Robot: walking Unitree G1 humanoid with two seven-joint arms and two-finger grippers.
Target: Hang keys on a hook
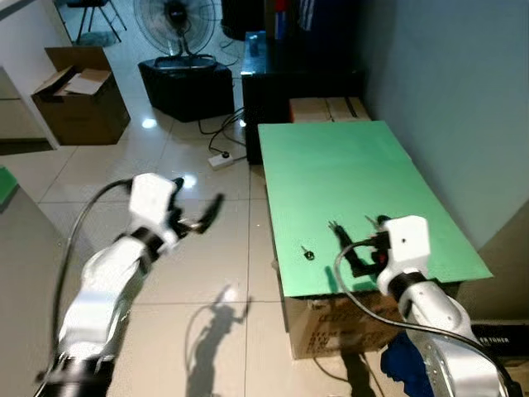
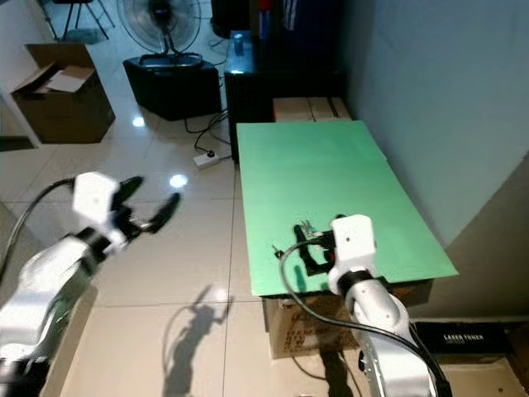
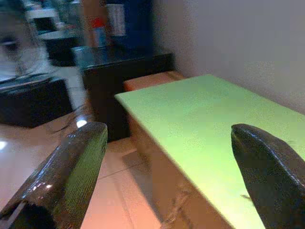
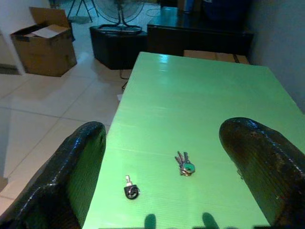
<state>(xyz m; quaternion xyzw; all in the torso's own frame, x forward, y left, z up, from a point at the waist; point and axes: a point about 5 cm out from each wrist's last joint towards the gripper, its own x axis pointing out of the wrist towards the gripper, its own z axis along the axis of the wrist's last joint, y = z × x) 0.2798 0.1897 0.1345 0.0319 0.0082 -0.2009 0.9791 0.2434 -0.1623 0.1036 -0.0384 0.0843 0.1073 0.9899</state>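
Note:
A bunch of keys with a green tag (image 4: 184, 166) lies on the green tabletop (image 1: 347, 174), near its front edge. A single key with a black head (image 1: 307, 253) lies to its left. My right gripper (image 1: 354, 227) hovers high over that front edge, open and holding nothing. The bunch sits just ahead of it, between the lines of its two fingers (image 4: 81, 167). My left gripper (image 1: 203, 212) is raised over the tiled floor left of the table. It is open and empty, and its wrist view looks toward the table's left side (image 3: 190, 124).
The table rests on cardboard boxes (image 1: 339, 327). A grey wall runs along its right side. Behind it stands a black cabinet (image 1: 297, 83). A fan (image 1: 178, 21) on a black box, a power strip (image 1: 221, 159) with cables and an open carton (image 1: 78, 95) lie on the floor.

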